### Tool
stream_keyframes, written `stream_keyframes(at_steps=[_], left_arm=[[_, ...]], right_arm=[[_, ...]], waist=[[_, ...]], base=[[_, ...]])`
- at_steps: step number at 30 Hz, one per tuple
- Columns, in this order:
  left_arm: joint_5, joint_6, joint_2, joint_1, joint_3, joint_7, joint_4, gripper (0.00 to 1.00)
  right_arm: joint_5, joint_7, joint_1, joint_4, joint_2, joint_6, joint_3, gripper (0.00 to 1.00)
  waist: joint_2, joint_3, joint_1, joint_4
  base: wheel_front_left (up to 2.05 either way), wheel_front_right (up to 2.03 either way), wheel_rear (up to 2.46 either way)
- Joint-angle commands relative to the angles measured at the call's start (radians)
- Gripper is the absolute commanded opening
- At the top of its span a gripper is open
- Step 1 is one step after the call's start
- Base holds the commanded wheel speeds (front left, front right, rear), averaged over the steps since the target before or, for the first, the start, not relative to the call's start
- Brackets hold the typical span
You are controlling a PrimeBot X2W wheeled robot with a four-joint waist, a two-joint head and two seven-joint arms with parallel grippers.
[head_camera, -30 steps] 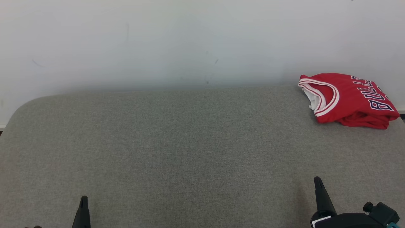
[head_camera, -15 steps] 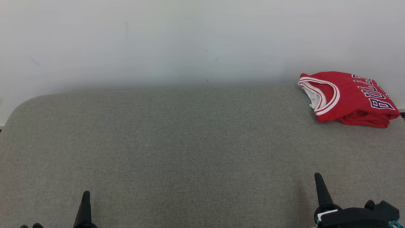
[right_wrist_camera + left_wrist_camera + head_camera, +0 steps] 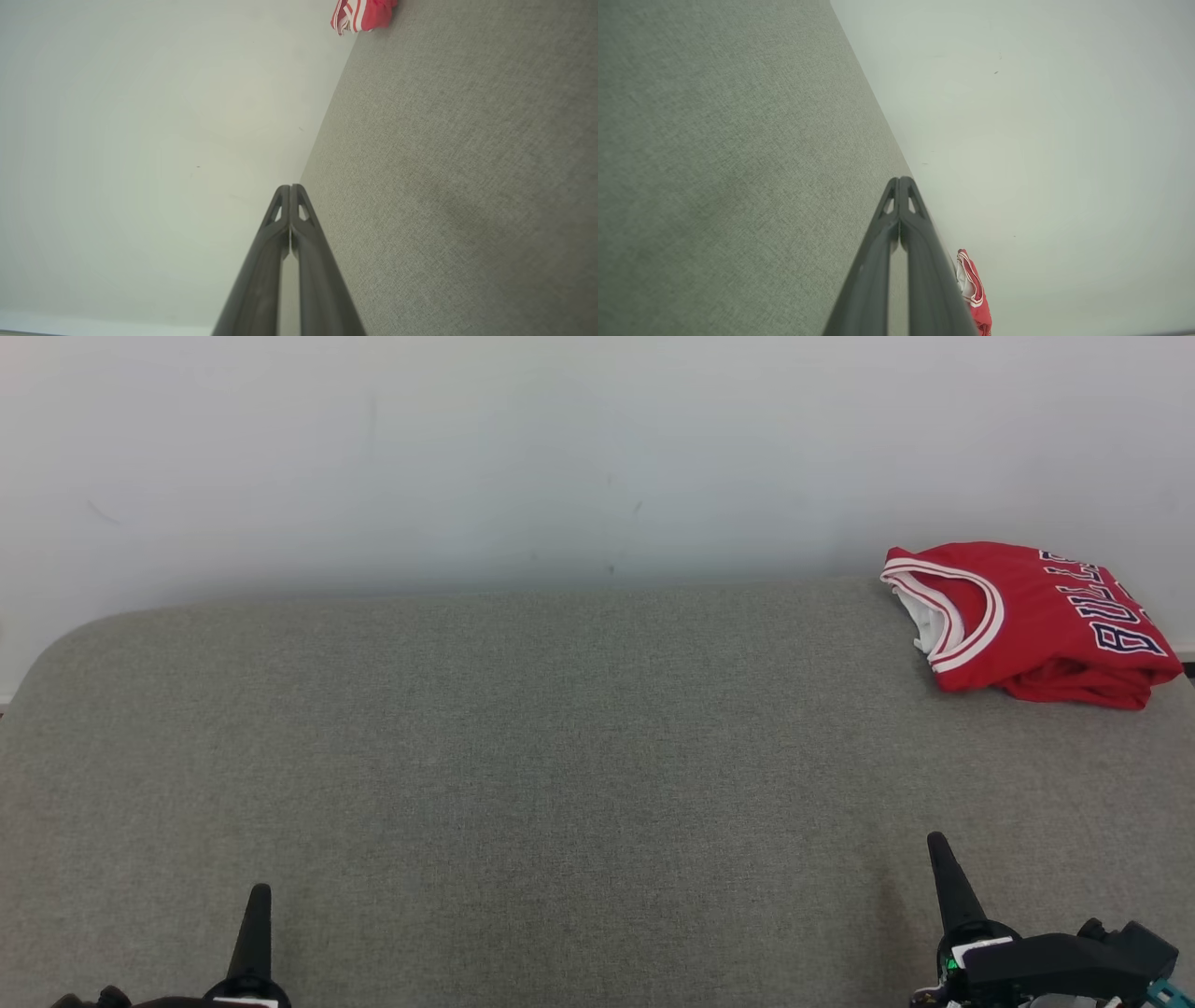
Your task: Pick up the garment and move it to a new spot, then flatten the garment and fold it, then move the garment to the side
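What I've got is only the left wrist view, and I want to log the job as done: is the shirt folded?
Observer: Yes. The head view shows the red shirt lying folded in a compact bundle.
Operator: Where does it sit?
Observer: At the far right end of the grey surface, back by the wall.
Operator: And the right gripper?
Observer: The right gripper has its fingers shut on nothing, well apart from the shirt.
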Motion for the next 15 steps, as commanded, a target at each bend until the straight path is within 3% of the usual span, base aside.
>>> stream_keyframes(at_steps=[1, 15], left_arm=[[-0.028, -0.004, -0.002, -0.020, 0.004, 0.005, -0.002, 0.00], [-0.148, -0.012, -0.011, -0.041, 0.012, 0.035, 0.008, 0.00]], right_arm=[[0.024, 0.006, -0.016, -0.004, -0.004, -0.001, -0.003, 0.00], [0.149, 0.039, -0.036, 0.005, -0.002, -0.002, -0.012, 0.00]], waist=[[-0.0001, 0.001, -0.0001, 0.000], [-0.0001, 0.008, -0.0001, -0.001]], base=[[0.00, 0.00, 0.00], [0.00, 0.00, 0.00]])
